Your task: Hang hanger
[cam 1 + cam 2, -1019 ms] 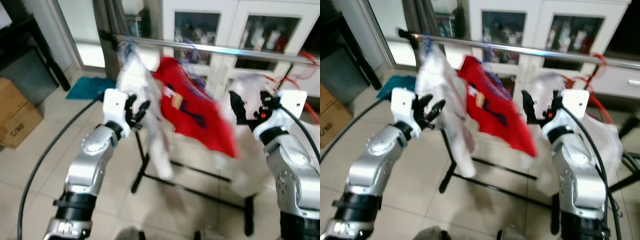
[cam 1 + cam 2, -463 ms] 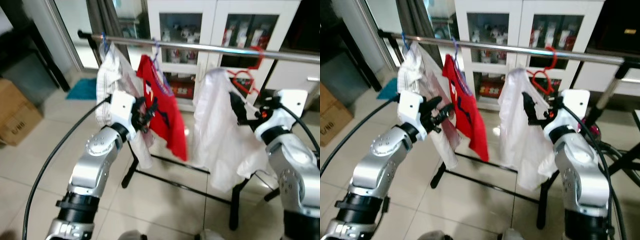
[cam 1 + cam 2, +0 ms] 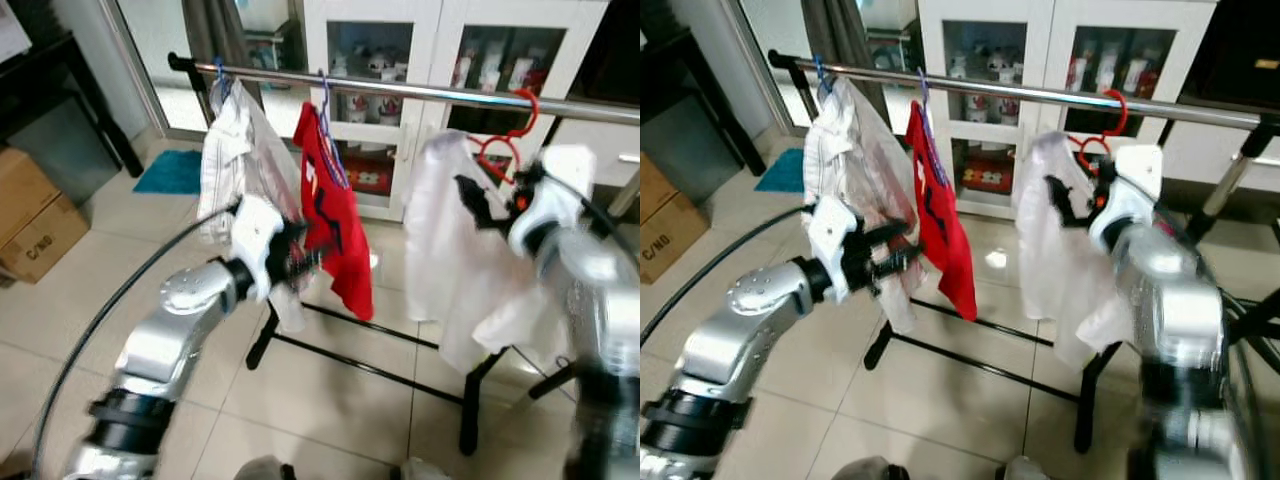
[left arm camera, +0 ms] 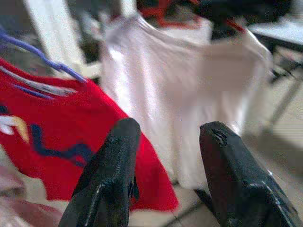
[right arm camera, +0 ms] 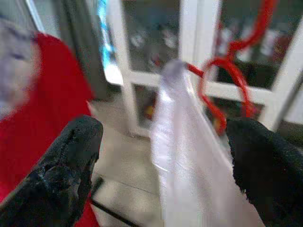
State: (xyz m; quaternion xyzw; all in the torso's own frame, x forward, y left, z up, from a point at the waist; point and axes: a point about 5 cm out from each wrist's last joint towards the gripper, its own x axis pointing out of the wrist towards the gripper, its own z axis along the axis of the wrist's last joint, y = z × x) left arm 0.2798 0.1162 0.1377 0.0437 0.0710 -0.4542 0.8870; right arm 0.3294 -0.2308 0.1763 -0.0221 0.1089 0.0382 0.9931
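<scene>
Nearest, at lower left of the frame, the left gripper [image 3: 300,262] is raised in front of the clothes rack, its fingers [image 4: 111,182] spread apart and holding nothing, pointing toward the red shirt [image 3: 330,215]. At right of centre the right gripper [image 3: 480,205] is lifted against the white garment [image 3: 470,260], fingers [image 5: 71,165] set wide with the cloth showing between them; the arm behind it is blurred. Just above that gripper, the red hanger [image 3: 505,135] carries the white garment and its hook sits over the metal rail [image 3: 420,90] in the upper right. Further left on the rail hang the red shirt and a white shirt [image 3: 235,160]. Behind stands a white glass-door cabinet [image 3: 400,60]; a cardboard box [image 3: 30,225] sits at far left on the tiled floor [image 3: 330,400].
</scene>
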